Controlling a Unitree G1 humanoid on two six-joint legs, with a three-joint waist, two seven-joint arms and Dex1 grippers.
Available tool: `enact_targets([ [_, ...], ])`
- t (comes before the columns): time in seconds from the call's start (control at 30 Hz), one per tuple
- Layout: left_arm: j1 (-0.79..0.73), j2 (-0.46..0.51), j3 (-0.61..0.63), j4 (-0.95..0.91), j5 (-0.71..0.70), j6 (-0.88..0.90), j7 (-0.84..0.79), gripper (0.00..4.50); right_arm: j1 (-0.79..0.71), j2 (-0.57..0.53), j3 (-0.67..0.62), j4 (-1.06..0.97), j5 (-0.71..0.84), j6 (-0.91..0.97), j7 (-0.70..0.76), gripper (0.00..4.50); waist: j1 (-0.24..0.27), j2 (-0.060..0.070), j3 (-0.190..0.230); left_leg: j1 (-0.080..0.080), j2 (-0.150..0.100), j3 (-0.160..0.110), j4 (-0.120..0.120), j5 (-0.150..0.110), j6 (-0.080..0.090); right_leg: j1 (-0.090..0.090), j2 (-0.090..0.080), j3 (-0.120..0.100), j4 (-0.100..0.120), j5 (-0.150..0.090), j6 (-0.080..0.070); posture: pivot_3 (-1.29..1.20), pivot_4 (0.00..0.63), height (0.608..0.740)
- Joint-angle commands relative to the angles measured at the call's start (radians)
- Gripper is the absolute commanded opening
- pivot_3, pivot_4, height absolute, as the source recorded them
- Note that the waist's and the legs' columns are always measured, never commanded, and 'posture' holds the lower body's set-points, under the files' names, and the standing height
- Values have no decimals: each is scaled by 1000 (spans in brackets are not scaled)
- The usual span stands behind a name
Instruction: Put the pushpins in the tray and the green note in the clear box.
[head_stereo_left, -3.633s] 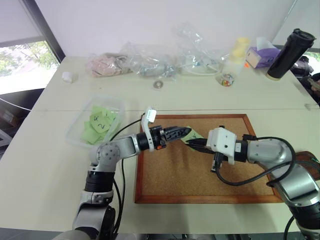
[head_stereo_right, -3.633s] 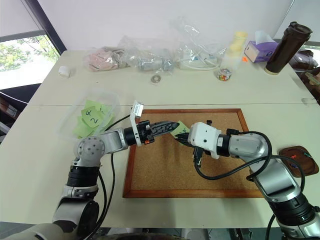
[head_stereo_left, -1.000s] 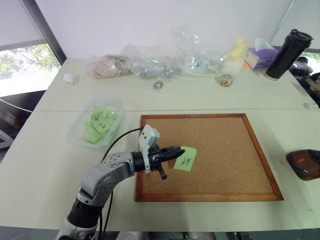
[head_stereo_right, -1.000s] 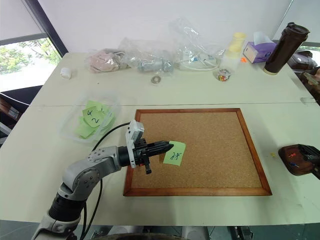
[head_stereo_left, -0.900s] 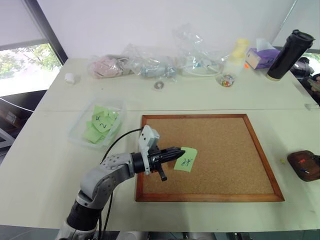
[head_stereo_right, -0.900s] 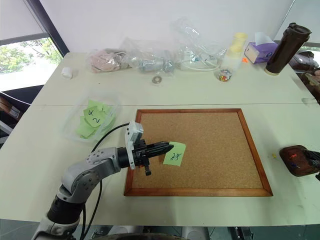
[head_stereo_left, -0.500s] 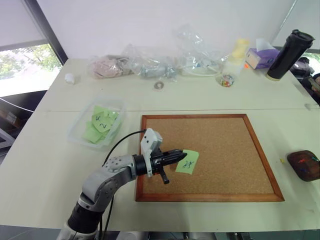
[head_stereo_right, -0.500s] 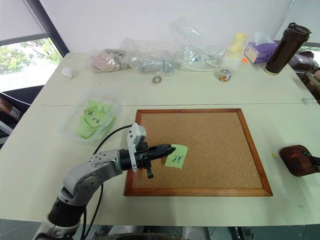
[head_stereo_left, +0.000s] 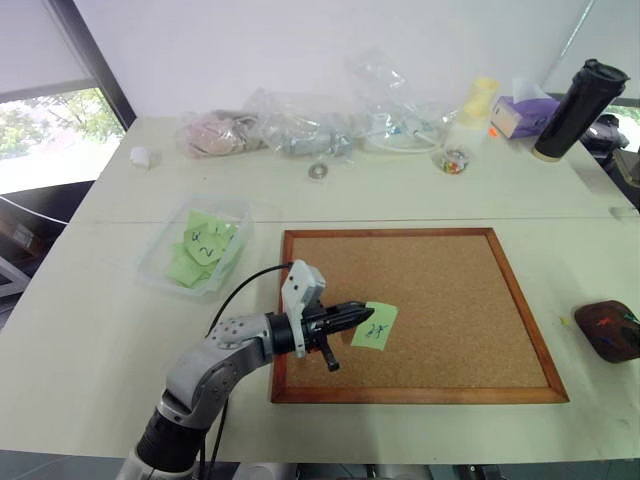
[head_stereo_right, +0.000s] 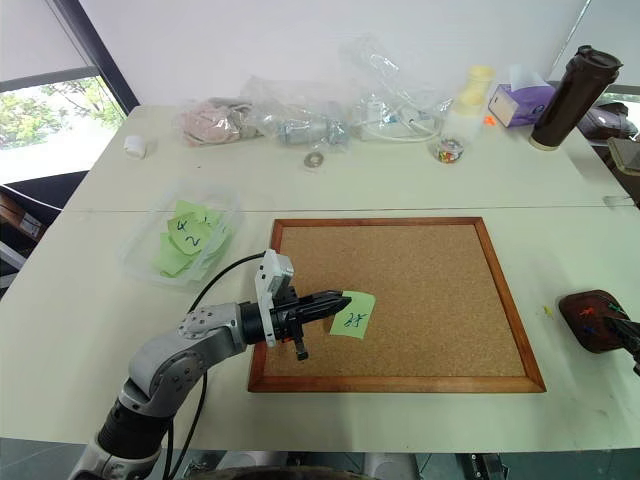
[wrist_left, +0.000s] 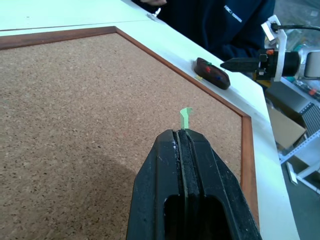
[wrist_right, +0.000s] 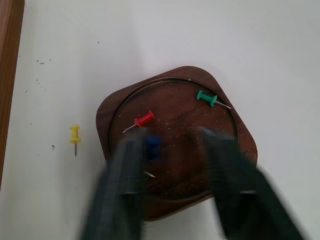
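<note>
Lighting: bright, even daylight; window (head_stereo_left: 40, 130) beside the worktop (head_stereo_left: 420, 195) blown out to near white.
Shadows: soft, faint on the corkboard (wrist_left: 75, 125) under the left pincer (wrist_left: 180, 137).
Glare: mild sheen on the clear bags (head_stereo_right: 300, 115).
Blur: right pincer (wrist_right: 172, 145) fingers smeared over the tray (wrist_right: 220, 125); pushpins (wrist_right: 145, 120) there sharp.
Distortion: worktop edges bow slightly.

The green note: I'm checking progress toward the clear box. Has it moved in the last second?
Barely. The green note, pinched in the left claw, has crept slightly toward the front of the corkboard, away from the clear box.
</note>
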Motion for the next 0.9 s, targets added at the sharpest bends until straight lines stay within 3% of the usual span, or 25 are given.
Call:
enact_targets([
  [0.03, 0, -7, -6, -12, 3, -19, -1, 0, -10, -18, -9, -1, -2, -21, 1, 3404, 0, 0, 0, 0, 0, 0, 0, 0, 0, 0, 0, 0, 0, 0, 0, 0, 150, 730],
  [0.1, -2, -9, -6, -9, 7, -22, -1, 0, -19, -18, -2, 4, -3, -25, -2, 4414, 0, 0, 0, 0, 0, 0, 0, 0, 0, 0, 0, 0, 0, 0, 0, 0, 150, 730],
  [0.13, -2, -10, -6, -7, 9, -23, -1, 0, -23, -19, -1, 6, -3, -25, -5, 4471, 0, 0, 0, 0, 0, 0, 0, 0, 0, 0, 0, 0, 0, 0, 0, 0, 150, 730],
  [0.77, -8, -19, 0, -25, 8, -14, 23, 0, -119, -9, 102, 191, -97, -184, -43, 4471, -1, 1, -1, 0, 0, 0, 0, 0, 0, 0, 0, 0, 0, 0, 0, 0, 150, 730],
  [0.9, -12, -23, 1, -34, 3, -4, 37, 0, -128, -20, 72, 175, -67, -170, -43, 4471, -1, 1, -1, 0, 0, 0, 0, 0, 0, 0, 0, 0, 0, 0, 0, 0, 150, 730],
])
